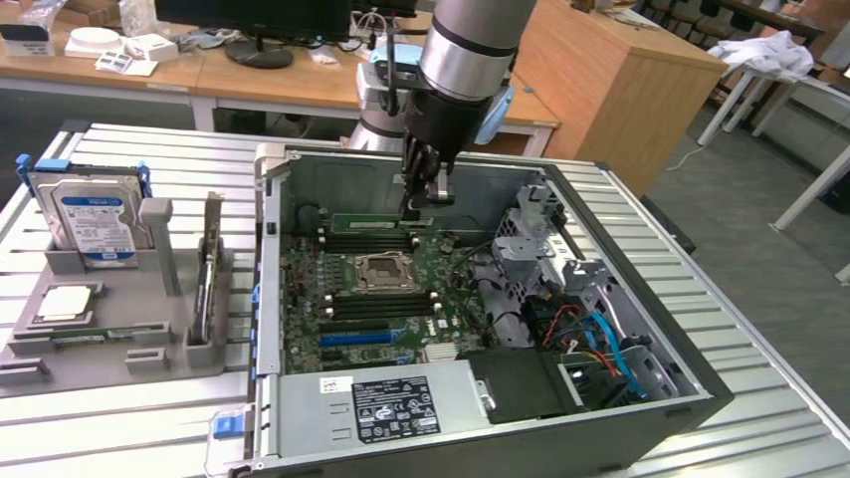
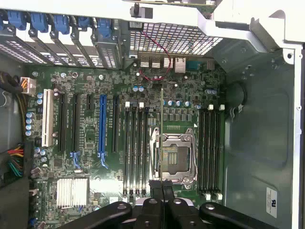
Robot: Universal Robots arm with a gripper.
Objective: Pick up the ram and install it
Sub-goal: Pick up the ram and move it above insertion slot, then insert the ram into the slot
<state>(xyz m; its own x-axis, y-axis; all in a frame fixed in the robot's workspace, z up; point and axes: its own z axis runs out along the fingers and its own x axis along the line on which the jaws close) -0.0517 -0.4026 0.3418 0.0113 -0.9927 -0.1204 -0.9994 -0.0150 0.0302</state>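
Observation:
The ram (image 2: 162, 129) is a thin green stick, seen edge-on in the wrist view and running out from my fingertips over the open processor socket (image 2: 174, 157). My gripper (image 2: 162, 185) is shut on its near end. In the exterior view the gripper (image 1: 422, 204) hangs inside the open computer case (image 1: 273, 259), with the ram (image 1: 365, 220) held level just above the far black memory slots (image 1: 372, 239). A second bank of memory slots (image 1: 388, 299) lies on the socket's near side. I cannot tell whether the ram touches a slot.
The case walls, the drive cage (image 1: 538, 229) and the coloured cables (image 1: 598, 339) crowd the exterior view's right. A power supply (image 1: 392, 403) fills the near side. A grey holder (image 1: 94, 339) with a hard drive (image 1: 94, 214) stands at the exterior view's left.

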